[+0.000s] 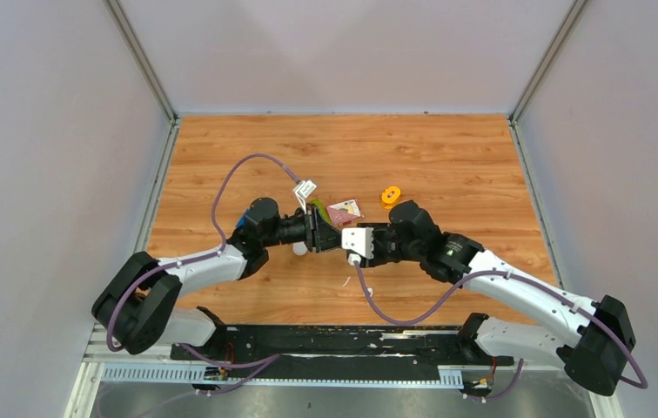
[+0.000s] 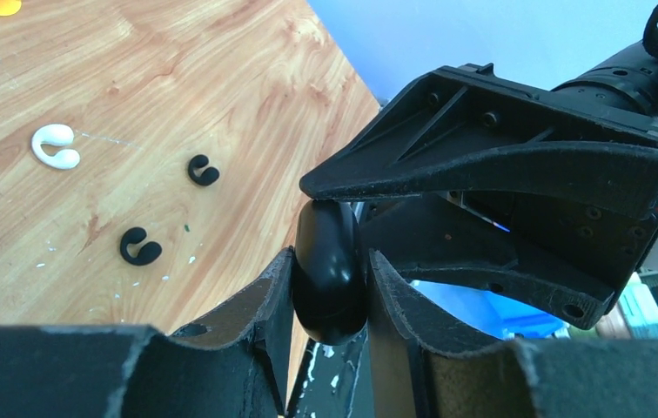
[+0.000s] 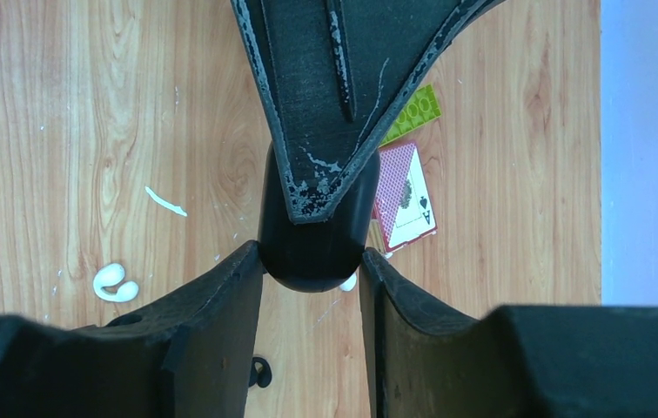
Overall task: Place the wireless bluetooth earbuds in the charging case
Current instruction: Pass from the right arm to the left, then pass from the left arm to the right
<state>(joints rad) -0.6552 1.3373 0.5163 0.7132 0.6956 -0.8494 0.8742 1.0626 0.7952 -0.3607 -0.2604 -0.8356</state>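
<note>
**Both arms hold the black case, lid not open yet**

I hold the black case [image 2: 330, 292] in the air above the middle of the table [image 1: 447, 157]. The left gripper [image 2: 332, 261] is closed on it, one finger pressing each side. The right gripper [image 3: 311, 254] pinches the other end in the same way.

The case looks shut, so I judge that the step in hand is opening the lid. For that, one gripper must hold firm while the other pulls gently, or the smooth case may slip.

The earbuds are not in the case. Two white earbuds [image 2: 56, 146] and two black earbuds [image 2: 140, 246] lie apart on the wood near it.

A playing card [image 3: 406, 196] and a green brick [image 3: 412, 113] lie just beyond the case, and an orange ring [image 1: 391, 195] farther off. The side walls [image 1: 47, 174] are well apart from the case, so I have enough room.
</note>
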